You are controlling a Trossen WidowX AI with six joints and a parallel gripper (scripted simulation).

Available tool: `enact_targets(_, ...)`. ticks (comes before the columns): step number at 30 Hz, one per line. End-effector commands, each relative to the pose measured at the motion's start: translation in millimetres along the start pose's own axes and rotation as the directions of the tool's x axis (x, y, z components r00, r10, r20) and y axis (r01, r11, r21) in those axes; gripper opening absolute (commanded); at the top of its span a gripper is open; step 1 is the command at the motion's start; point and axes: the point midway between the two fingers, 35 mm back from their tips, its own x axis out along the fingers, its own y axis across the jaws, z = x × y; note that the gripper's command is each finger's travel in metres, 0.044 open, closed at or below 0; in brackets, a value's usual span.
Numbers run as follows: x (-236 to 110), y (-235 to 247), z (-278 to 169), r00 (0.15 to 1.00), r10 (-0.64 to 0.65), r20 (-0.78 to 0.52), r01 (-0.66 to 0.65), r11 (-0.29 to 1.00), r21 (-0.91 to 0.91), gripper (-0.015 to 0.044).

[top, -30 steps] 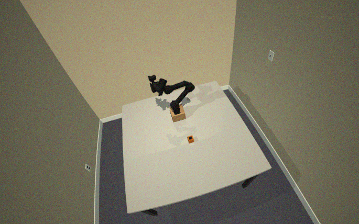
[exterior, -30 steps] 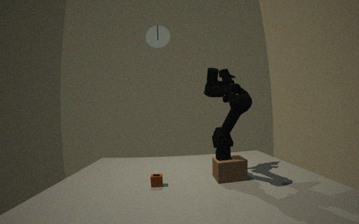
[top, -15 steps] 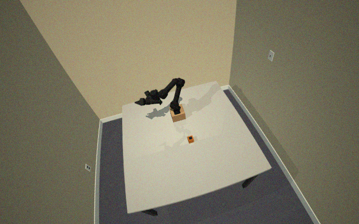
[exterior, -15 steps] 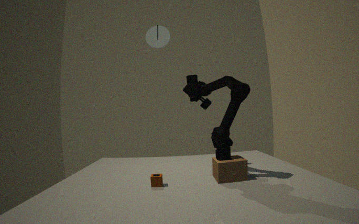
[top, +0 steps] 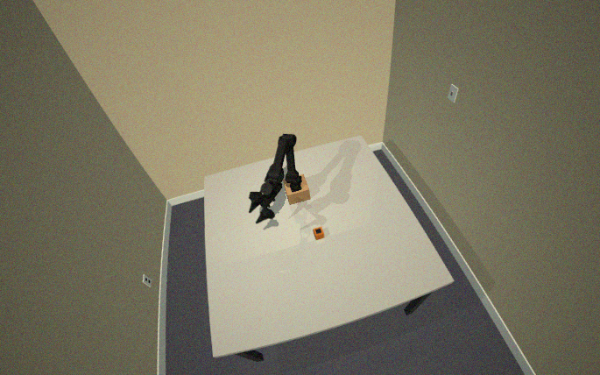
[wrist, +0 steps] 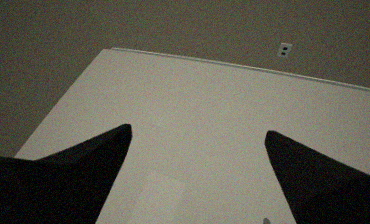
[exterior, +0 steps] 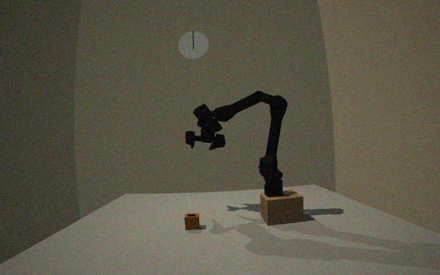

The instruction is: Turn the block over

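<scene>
A small orange block (top: 319,233) (exterior: 191,221) rests on the white table (top: 321,298) (exterior: 146,245) (wrist: 211,110), with its dark marked side facing up. My black gripper (top: 258,208) (exterior: 205,142) (wrist: 198,137) is open and empty. It hangs high above the table, well apart from the block. In the wrist view I see only the two dark fingertips over bare table; the block is out of that view.
The arm stands on a tan wooden base (top: 298,192) (exterior: 281,207) toward the back of the table. Walls close in on three sides. A round clock (exterior: 193,45) hangs on the far wall.
</scene>
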Motion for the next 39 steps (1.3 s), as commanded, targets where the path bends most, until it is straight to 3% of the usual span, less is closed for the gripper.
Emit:
enact_targets(1,-4.4,49.7,-60.0,0.971,0.097,-0.218,-0.149,0.960,-0.236,0.0440)
enact_targets(9,-46.2,105.8,-174.2,0.807,0.112,-0.580,-0.468,0.720,-0.512,0.0440)
enact_targets(18,-121.2,104.7,-289.4,0.537,-0.113,-0.836,-0.781,0.309,-0.543,0.0440)
enact_targets(27,-126.5,105.2,-293.9,0.531,-0.120,-0.839,-0.786,0.300,-0.540,0.0440)
enact_targets(31,-109.4,101.4,-321.1,0.531,-0.120,-0.839,-0.786,0.300,-0.540,0.0440)
enact_targets(39,-102.0,99.6,-335.2,0.530,-0.120,-0.839,-0.786,0.300,-0.540,0.0440)
